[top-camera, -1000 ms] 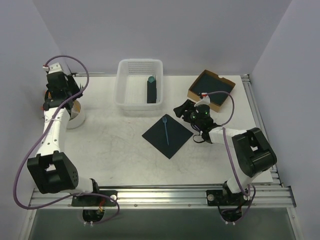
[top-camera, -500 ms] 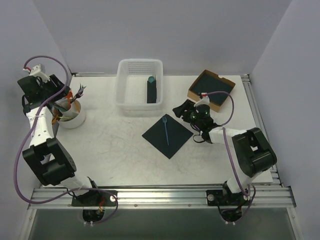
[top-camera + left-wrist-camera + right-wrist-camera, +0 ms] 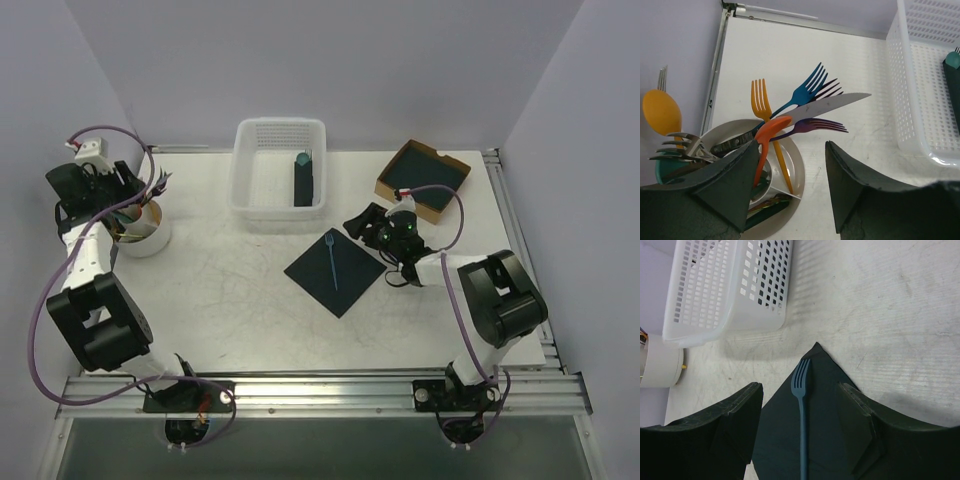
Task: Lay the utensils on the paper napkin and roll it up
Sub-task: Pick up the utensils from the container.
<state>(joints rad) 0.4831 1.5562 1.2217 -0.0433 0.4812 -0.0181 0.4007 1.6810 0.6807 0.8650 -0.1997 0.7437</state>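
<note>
The dark paper napkin (image 3: 335, 272) lies flat as a diamond at mid-table, with a slim blue fork (image 3: 331, 258) along its middle. My right gripper (image 3: 364, 226) hovers open at the napkin's far right corner. In the right wrist view the blue fork (image 3: 801, 390) and the napkin (image 3: 827, 440) show between its fingers, untouched. Several bright plastic utensils stand in a white cup (image 3: 152, 237) at the left, among them an orange spoon (image 3: 771, 134) and a yellow fork (image 3: 761, 100). My left gripper (image 3: 792, 165) is open just above the cup (image 3: 799, 172), holding nothing.
A white perforated basket (image 3: 242, 175) at the back holds a dark roll with a teal tip (image 3: 303, 180). A cardboard box (image 3: 400, 165) of dark sheets sits at the back right. The left wall stands close to the left arm.
The left arm has swung back toward the left wall and its gripper now tilts over the cup. The right gripper has barely moved over the napkin's corner.
</note>
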